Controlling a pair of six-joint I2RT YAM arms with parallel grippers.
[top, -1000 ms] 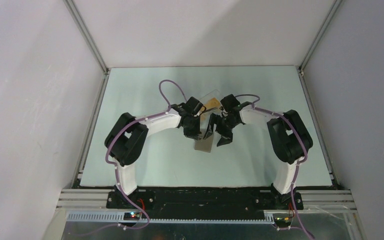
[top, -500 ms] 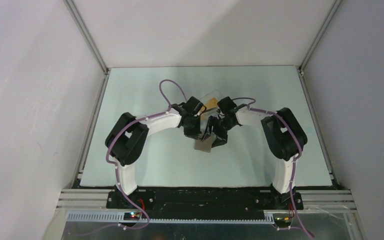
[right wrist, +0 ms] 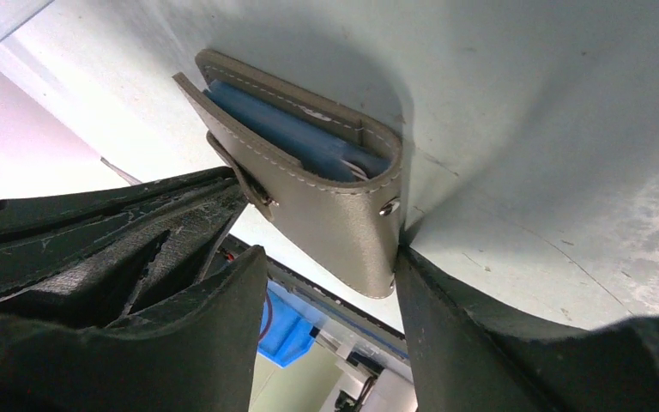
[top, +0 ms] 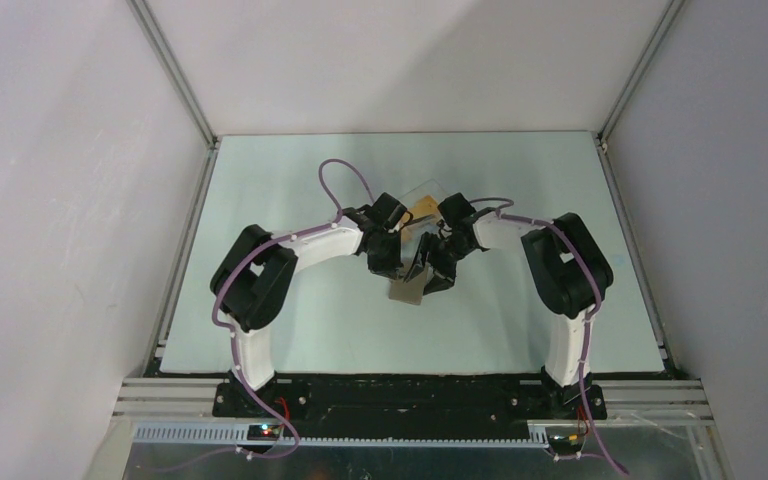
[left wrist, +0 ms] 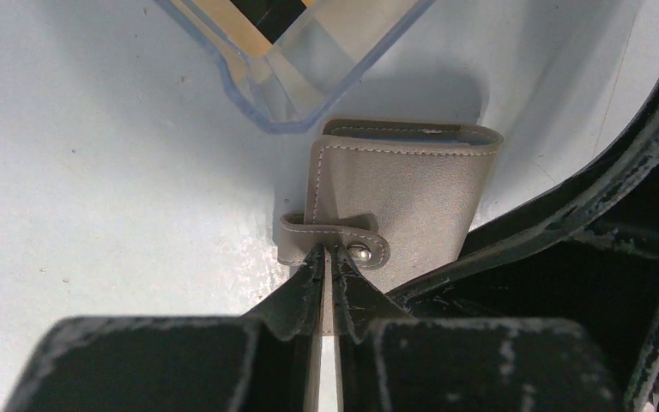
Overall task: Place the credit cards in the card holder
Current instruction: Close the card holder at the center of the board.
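The grey card holder [top: 409,290] lies folded on the table between both arms. My left gripper [left wrist: 329,259] is shut on its snap strap [left wrist: 309,232], and the card holder [left wrist: 403,189] stretches away beyond the fingertips. My right gripper [right wrist: 324,268] is open astride the holder's near end. Its right finger [right wrist: 480,343] touches the edge of the card holder [right wrist: 326,215], while a gap remains at the left finger. An orange-gold credit card [top: 423,207] sits in a clear box; the credit card [left wrist: 257,21] shows a dark stripe there.
The clear plastic box [left wrist: 296,60] stands just beyond the holder, nearly touching its far edge. The two grippers crowd together over the holder, and my right gripper's finger [left wrist: 566,215] fills the right side of the left wrist view. Grey walls enclose the table [top: 290,190].
My right arm has swung left to the card holder and its jaws have narrowed around it. The left gripper has stayed shut on the strap without moving.
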